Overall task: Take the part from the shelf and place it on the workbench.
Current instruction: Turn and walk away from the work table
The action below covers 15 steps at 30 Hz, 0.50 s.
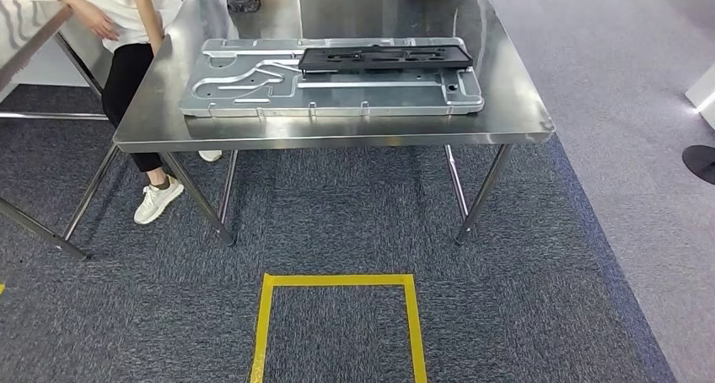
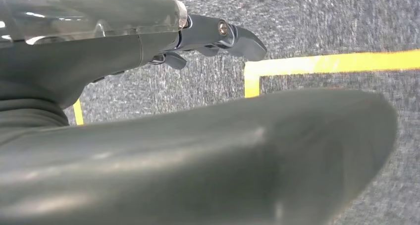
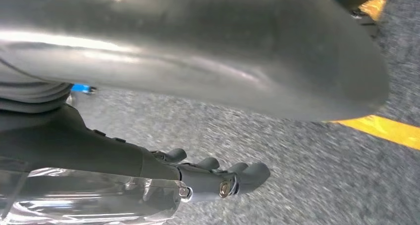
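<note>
Hanging over the carpet (image 2: 322, 17), your left hand (image 2: 208, 36) and right hand (image 3: 213, 178) hold nothing, fingers loosely apart.

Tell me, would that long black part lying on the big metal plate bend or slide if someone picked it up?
The black part looks moulded and ribbed, so probably stiff, and likely light. Being long, it may tip if gripped at one end. The metal plate beneath looks smooth, so it might slide when pushed.

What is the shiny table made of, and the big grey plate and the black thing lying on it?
The table looks like bare polished metal, probably stainless steel: its top mirrors light and nearby things. The big grey plate looks like duller cast or machined metal, maybe aluminium, with raised channels and a matt sheen. The black part on it looks like matt plastic or coated metal; I cannot tell which.
</note>
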{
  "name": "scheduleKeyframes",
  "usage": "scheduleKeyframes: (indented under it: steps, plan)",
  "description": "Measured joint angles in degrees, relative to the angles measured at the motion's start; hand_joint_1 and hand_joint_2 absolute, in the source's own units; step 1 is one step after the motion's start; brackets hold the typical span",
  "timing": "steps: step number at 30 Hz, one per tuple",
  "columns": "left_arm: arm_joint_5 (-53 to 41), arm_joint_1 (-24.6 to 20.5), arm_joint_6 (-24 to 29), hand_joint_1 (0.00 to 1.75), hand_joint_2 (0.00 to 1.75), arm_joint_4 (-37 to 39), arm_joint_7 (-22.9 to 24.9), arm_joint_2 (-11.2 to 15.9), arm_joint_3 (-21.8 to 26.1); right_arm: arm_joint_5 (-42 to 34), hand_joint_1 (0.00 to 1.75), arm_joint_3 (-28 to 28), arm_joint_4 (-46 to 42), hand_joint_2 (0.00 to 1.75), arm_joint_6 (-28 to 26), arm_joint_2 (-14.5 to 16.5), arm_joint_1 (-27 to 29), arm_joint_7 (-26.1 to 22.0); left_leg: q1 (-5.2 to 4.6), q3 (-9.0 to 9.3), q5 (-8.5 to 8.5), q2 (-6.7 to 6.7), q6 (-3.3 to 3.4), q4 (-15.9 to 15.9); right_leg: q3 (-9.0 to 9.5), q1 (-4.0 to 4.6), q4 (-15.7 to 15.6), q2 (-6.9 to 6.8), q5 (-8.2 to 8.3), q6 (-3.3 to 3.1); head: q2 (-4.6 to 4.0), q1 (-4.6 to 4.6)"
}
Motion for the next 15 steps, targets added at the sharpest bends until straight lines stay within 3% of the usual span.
scheduleKeyframes:
  steps: [2,4,6,7,8,10,12,13,15]
  plan:
    - [-0.62,-0.03,-0.22,0.0,0.0,0.0,-0.08,0.63,-0.05,-0.48,0.0,-0.01,0.1,0.0,-0.32,0.73,-0.13,-0.63,0.24,-0.67,-1.01,-0.14,-0.66,0.9,-0.92,-0.05,-0.25,-0.22,1.18,-1.01,0.0,0.01]
    - [-1.15,-0.15,-0.55,0.0,0.0,0.0,-0.27,1.19,-0.22,-0.73,0.0,-0.02,0.17,0.0,-0.4,1.36,-0.26,-0.72,0.46,-2.24,-5.9,-0.3,-1.1,5.53,-2.31,-0.08,-0.38,-0.43,2.49,-1.8,0.0,0.01]
    - [-1.6,-0.55,-0.85,0.0,0.0,0.0,-0.52,1.59,-0.57,-0.92,0.0,-0.03,0.2,0.0,-0.35,1.91,-0.3,-0.42,0.53,-3.78,-10.7,-0.32,-1.42,12.64,-4.07,0.1,-0.16,-0.51,3.71,-2.08,-0.01,0.0]
    - [-1.78,-0.79,-0.98,0.0,0.0,-0.01,-0.63,1.74,-0.75,-0.99,0.0,-0.04,0.24,0.0,-0.31,2.21,-0.31,-0.11,0.54,-3.81,-11.28,-0.32,-1.51,15.07,-5.03,0.18,0.04,-0.54,4.33,-2.07,0.0,-0.01]
    - [-1.93,-1.01,-1.12,0.0,0.0,-0.01,-0.7,1.84,-0.87,-1.04,0.0,-0.05,0.27,0.0,-0.28,2.47,-0.33,0.29,0.54,-2.97,-10.49,-0.32,-1.54,15.73,-6.02,0.21,0.31,-0.55,4.91,-2.03,0.0,-0.01]
    - [-2.17,-1.42,-1.3,0.0,0.0,-0.02,-0.85,2.06,-1.01,-1.08,0.0,-0.06,0.35,0.0,-0.25,2.97,-0.36,1.16,0.54,1.46,-7.3,-0.33,-1.4,11.3,-7.89,0.22,1.04,-0.49,5.89,-1.79,0.01,-0.01]
    - [-2.29,-1.92,-1.31,0.0,0.0,-0.05,-0.95,2.38,-1.2,-1.13,0.0,-0.07,0.39,0.0,-0.31,3.35,-0.39,1.83,0.39,7.14,-6.95,-0.39,-0.95,3.05,-9.27,0.35,1.85,-0.44,6.66,-1.34,0.01,-0.01]
    - [-2.32,-2.13,-1.27,0.0,0.0,-0.07,-0.95,2.52,-1.29,-1.18,0.0,-0.08,0.39,0.0,-0.38,3.49,-0.42,2.01,0.27,8.86,-7.55,-0.41,-0.63,0.06,-9.67,0.41,2.1,-0.46,7.06,-1.03,0.0,0.0]
    - [-2.33,-2.28,-1.08,0.0,0.0,-0.09,-0.81,2.73,-1.41,-1.37,0.0,-0.09,0.39,0.0,-0.53,3.63,-0.44,2.06,0.0,9.51,-8.08,-0.41,0.19,-2.13,-10.01,0.42,2.18,-0.5,8.0,-0.3,0.0,0.0]
